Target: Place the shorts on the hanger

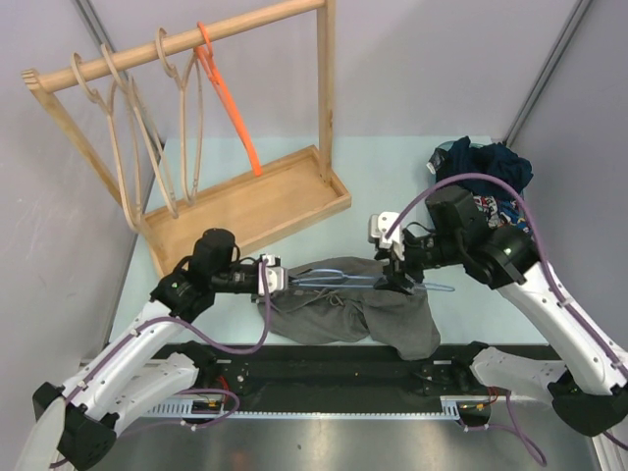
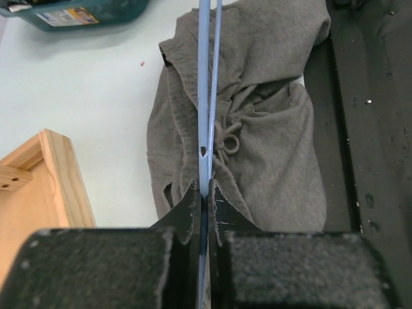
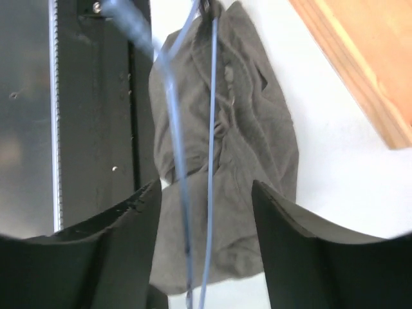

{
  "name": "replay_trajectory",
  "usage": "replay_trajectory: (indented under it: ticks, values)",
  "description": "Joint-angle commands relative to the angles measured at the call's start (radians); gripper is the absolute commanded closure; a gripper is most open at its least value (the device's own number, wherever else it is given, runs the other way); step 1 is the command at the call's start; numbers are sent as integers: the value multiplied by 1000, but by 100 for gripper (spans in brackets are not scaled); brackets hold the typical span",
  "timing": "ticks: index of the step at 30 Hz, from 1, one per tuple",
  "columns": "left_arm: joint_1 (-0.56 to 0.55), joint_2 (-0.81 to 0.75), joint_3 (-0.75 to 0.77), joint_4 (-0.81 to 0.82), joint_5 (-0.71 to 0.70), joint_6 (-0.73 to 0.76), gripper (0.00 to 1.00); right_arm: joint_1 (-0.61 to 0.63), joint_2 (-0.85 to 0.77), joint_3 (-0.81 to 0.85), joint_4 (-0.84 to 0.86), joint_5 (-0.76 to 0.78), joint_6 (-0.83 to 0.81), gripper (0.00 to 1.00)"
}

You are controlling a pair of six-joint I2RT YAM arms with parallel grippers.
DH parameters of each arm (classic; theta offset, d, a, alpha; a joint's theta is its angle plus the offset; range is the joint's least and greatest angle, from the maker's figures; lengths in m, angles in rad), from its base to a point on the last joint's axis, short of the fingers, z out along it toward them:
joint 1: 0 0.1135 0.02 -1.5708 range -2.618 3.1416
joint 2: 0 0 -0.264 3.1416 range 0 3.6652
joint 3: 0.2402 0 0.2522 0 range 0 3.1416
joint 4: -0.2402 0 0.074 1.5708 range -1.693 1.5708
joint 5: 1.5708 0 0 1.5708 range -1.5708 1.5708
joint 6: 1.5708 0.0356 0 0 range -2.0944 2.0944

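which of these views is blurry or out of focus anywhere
Right wrist: the hanger strand nearest the lens smears into a soft blue streak, and the fingers of the open right gripper are dark and featureless. Left wrist: the shorts look crisp; the left gripper, shut on the hanger, is sharp. Top external: evenly lit, sharp, soft shadows.

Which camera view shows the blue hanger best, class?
The top view: nearly the whole hanger shows, above the shorts. The left wrist view shows only its wires clamped in the left pincer; the right wrist view shows blurred wires.
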Motion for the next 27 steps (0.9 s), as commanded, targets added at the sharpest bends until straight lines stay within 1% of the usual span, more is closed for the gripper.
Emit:
replay_trajectory:
  ticks: [1,3,8,12,15,18,19,21,22,23,24,26,27]
  values:
    - [-6,11,30,-33,25,-44,100,70,47,6,200,58,68,35]
    - [-6,24,42,-40,12,-64,100,101,61,9,249,59,79,36]
    - [-6,53,50,-37,-9,-112,100,156,91,11,315,63,91,45]
    - [-6,60,42,-4,-21,-186,100,175,118,11,308,44,76,52]
    - [-6,64,39,22,-18,-212,100,179,136,11,291,46,64,55]
    - [-6,62,36,36,-8,-206,100,175,157,9,266,61,35,67]
    - [-6,60,35,39,-8,-201,100,170,164,9,263,64,27,79]
    - [-6,62,36,29,-8,-174,100,152,167,11,257,63,15,98]
    - [-6,70,41,16,-11,-161,98,144,159,11,260,64,13,100]
    - [-6,73,48,-13,-26,-151,82,132,156,9,260,66,12,100]
    - [-2,74,51,-37,-34,-111,69,129,150,11,252,76,7,100]
    - [40,73,47,-80,-37,-85,52,115,138,11,208,90,-27,100]
    - [64,74,45,-100,-26,-37,49,113,136,9,193,101,-37,100]
